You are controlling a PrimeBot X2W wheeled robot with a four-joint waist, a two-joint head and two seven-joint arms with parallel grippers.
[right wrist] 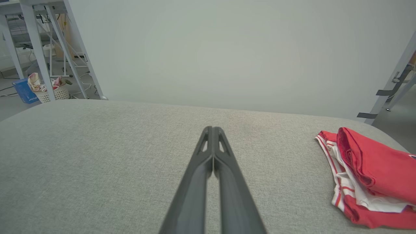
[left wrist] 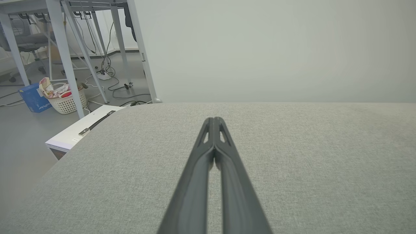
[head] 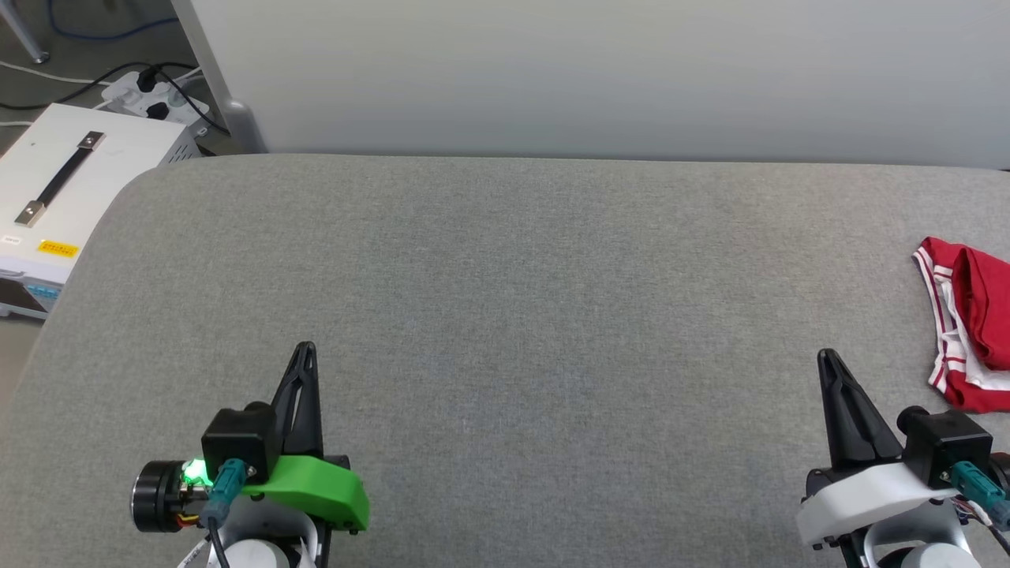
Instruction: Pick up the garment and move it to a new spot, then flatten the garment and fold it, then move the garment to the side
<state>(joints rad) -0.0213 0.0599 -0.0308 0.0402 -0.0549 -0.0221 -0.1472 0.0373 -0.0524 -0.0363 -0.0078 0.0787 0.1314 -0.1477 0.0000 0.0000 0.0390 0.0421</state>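
The garment [head: 977,315] lay folded in a compact stack at the right edge of the head view, on the grey fabric surface [head: 505,284]. Red cloth was folded over white, with striped red-and-white trim along its left side. In the right wrist view it sat at the lower right of the frame [right wrist: 373,162], well apart from the dark fingers. The left claw [head: 306,349] stood at the lower left of the head view, its two fingers pressed together to a single point and holding nothing; the left wrist view showed the same tips [left wrist: 214,120] meeting over bare grey cloth. The right claw [head: 827,356] stood at the lower right, likewise fully closed and empty, its tips [right wrist: 212,128] touching in its own wrist view, with the garment up and to its right. A pale panel [head: 600,71] ran along the far edge of the surface. At the upper left of the head view a white box [head: 118,150] with a black handle sat on the floor beside a power strip [head: 154,91].
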